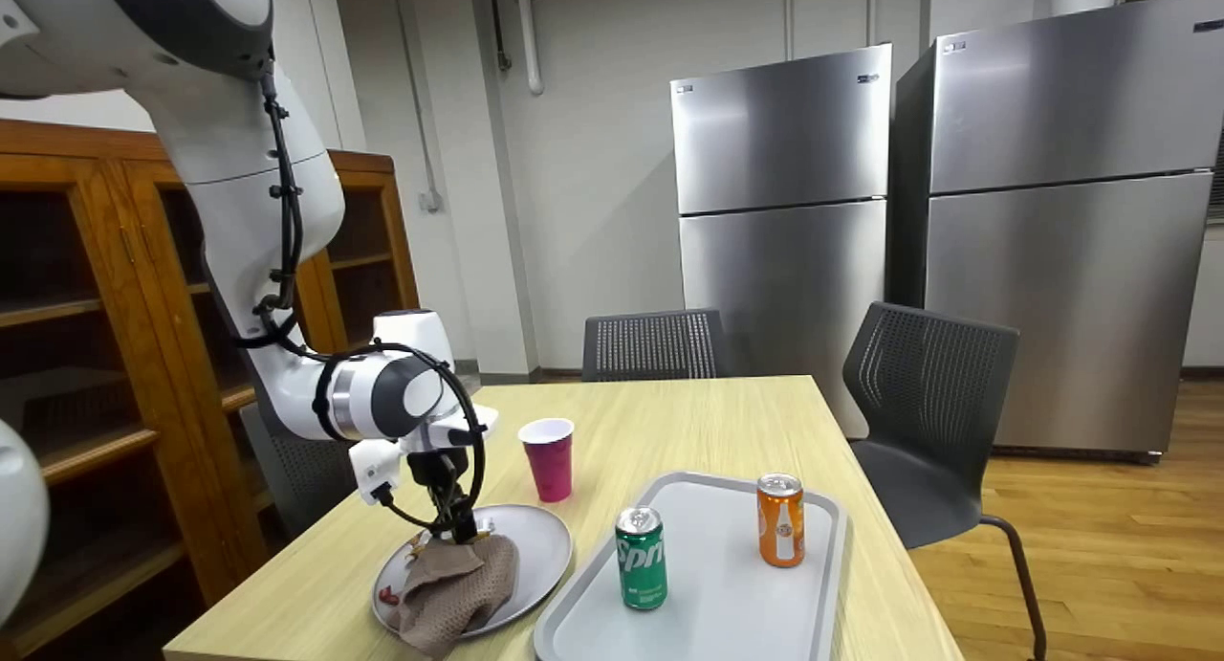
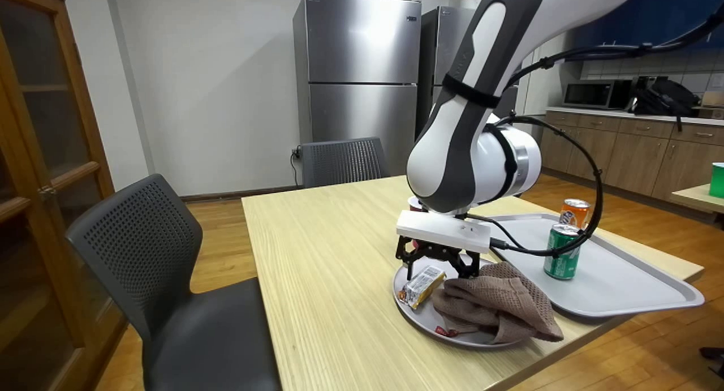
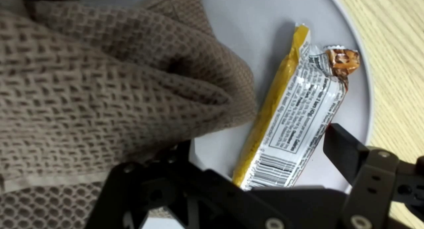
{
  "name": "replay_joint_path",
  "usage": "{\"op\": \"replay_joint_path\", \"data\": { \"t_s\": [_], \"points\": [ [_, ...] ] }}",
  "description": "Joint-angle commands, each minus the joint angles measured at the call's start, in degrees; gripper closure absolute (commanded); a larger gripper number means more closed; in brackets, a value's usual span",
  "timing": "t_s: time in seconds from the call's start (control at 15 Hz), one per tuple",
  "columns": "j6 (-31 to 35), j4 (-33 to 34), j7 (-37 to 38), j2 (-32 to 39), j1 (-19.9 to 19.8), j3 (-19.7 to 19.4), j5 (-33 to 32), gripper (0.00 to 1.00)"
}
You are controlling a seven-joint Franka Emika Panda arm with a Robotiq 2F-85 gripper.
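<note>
While the empty jaws stand wide, a glossy yellow-and-white oblong packet lies between them on a round grey plate near one edge of the pale wooden table; closing should avoid the brown mesh cloth.

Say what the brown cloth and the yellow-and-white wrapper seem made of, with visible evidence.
The brown cloth looks like soft, matte textile, perhaps cotton: waffle-like weave, loose folds. The wrapper seems glossy plastic film, possibly foil-lined: bright glints, crinkled end.
</note>
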Motion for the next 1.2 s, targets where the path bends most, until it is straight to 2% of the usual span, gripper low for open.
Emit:
{"op": "replay_joint_path", "data": {
  "t_s": [0.0, 1.13],
  "points": [
    [-0.1, 0.1, -0.1, 0.0, 0.0, 0.0, 0.1, 0.0],
    [-0.4, -0.3, 0.6, -1.0, 1.0, -0.8, -0.1, 0.0]
  ]
}}
